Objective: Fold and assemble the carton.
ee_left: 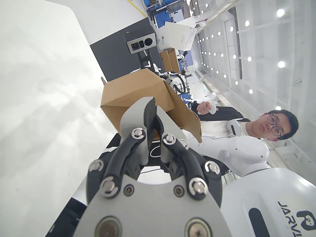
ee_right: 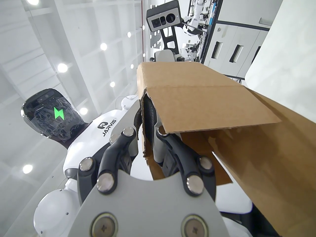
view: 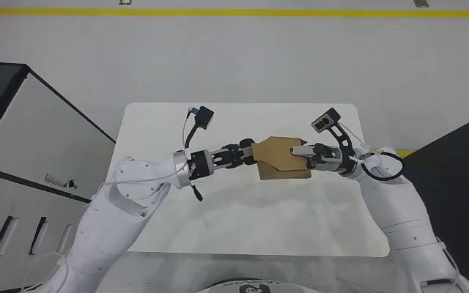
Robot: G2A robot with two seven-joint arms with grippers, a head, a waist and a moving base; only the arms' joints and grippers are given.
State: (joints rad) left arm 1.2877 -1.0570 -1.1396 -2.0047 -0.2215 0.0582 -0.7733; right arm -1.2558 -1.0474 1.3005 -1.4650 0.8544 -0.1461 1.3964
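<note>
A brown cardboard carton [view: 282, 157] hangs over the middle of the white table [view: 220, 220], partly folded, with loose flaps. My left gripper [view: 253, 154] holds its left end and my right gripper [view: 297, 151] holds its right end. In the left wrist view the left gripper [ee_left: 153, 109] is shut on a thin edge of the carton [ee_left: 138, 87], whose flap sticks out to one side. In the right wrist view the right gripper [ee_right: 148, 114] pinches a side flap of the carton [ee_right: 197, 92], and a top flap lies folded over beside it.
A light grey cabinet [view: 29, 132] stands off the table's left side. Bare tabletop [view: 293, 227] surrounds the carton on every side. Each arm's wrist camera sticks up behind the carton, one on the left [view: 201, 115] and one on the right [view: 326, 119].
</note>
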